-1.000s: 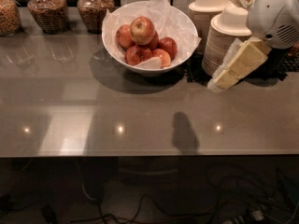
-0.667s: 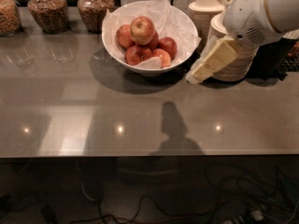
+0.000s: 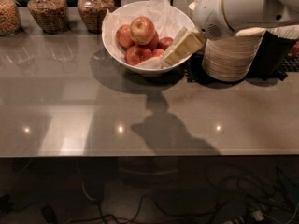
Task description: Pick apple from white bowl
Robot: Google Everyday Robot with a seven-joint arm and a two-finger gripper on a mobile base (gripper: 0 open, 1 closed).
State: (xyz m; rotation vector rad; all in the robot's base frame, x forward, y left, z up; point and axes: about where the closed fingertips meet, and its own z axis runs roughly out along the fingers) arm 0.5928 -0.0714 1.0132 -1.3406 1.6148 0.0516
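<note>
The apple (image 3: 142, 29) sits in the white bowl (image 3: 110, 37), the hand (image 3: 170, 56) over its right rim, jars (image 3: 46, 10) to the left

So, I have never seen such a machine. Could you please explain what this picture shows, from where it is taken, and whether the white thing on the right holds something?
The big white shape at the top right is a robot's arm. The cream piece at its end is its tool, the part that grasps. It reaches down over the right rim of the white bowl.

There is one camera, looking down on the grey counter. Where it is mounted is not known.

In the bowl, on crinkled paper, the pale yellow-red apple sits on top of the red apples. I see nothing held in the tool.

Behind stand glass jars. Right of the bowl is a stack of disposable bowls.
</note>
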